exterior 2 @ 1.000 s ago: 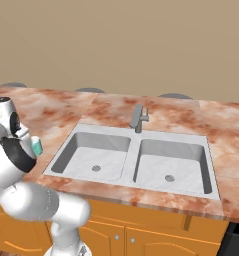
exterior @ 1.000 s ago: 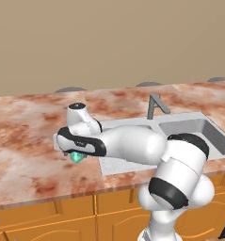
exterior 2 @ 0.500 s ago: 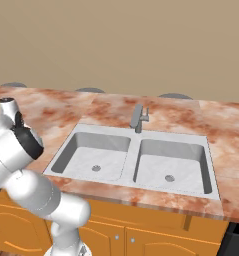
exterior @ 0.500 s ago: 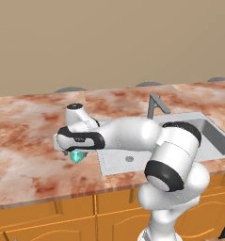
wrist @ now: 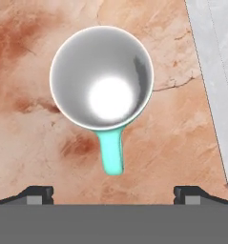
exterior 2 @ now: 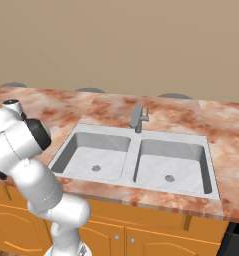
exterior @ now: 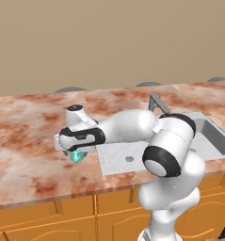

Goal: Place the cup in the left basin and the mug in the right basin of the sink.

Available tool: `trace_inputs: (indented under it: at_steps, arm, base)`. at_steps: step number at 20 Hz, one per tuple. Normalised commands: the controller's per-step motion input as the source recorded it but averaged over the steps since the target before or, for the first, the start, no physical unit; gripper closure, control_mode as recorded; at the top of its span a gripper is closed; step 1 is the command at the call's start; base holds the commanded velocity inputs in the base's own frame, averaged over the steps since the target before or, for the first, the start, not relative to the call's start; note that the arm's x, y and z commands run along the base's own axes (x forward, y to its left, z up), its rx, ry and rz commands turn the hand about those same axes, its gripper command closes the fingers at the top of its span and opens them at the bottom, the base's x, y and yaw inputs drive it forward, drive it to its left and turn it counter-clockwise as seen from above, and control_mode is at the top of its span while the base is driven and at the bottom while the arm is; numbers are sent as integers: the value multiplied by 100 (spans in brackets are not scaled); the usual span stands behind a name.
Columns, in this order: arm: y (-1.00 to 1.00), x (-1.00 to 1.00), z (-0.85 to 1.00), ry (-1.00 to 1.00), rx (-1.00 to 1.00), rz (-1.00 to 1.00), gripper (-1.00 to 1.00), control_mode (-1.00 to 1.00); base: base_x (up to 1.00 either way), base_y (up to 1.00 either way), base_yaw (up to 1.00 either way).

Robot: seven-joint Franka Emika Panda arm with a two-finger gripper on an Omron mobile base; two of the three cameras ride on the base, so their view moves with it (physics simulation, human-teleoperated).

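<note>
Hovering above the mug (wrist: 101, 77), the hand (wrist: 113, 193) had its fingers spread wide with nothing between them — in the hand view the two tips flanked the teal handle, which pointed back toward the camera, and the grey bowl sat upright just ahead. Over the last second the hand had stayed almost in place over the mug, the arm's elbow swinging across the sink (exterior 2: 136, 150) in the left base view, while the mug itself kept its place on the marble just beside the sink's left rim. That reads as a hover rather than a grasp: the mug was not yet held, and both the left basin (exterior 2: 98, 155) and the right basin (exterior 2: 173, 162) lay bare. The cup could not be made out in these views. The next move probably called for a straight descent so the fingers could straddle the rim or handle before closing — a skewed drop could nudge the mug aside.
</note>
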Motion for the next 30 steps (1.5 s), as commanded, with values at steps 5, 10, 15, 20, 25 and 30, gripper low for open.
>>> trace_inputs:
  at_steps: [5, 10, 15, 20, 25, 30]
  arm:
    - [1, 11, -16, 1, 0, 0, -100, -100]
    - [0, 12, -15, 3, 0, 0, -100, -100]
    - [0, 12, -11, 1, 0, 0, -100, -100]
    - [0, 0, -5, 5, 0, 0, -100, -100]
    - [2, 0, -11, 8, 0, 0, -100, -100]
    - [0, 0, -10, 15, 0, 0, 100, -100]
  base:
    - [0, 0, 0]
    - [0, 0, 0]
    - [0, 0, 0]
    - [0, 0, 0]
    - [0, 0, 0]
    - [0, 0, 0]
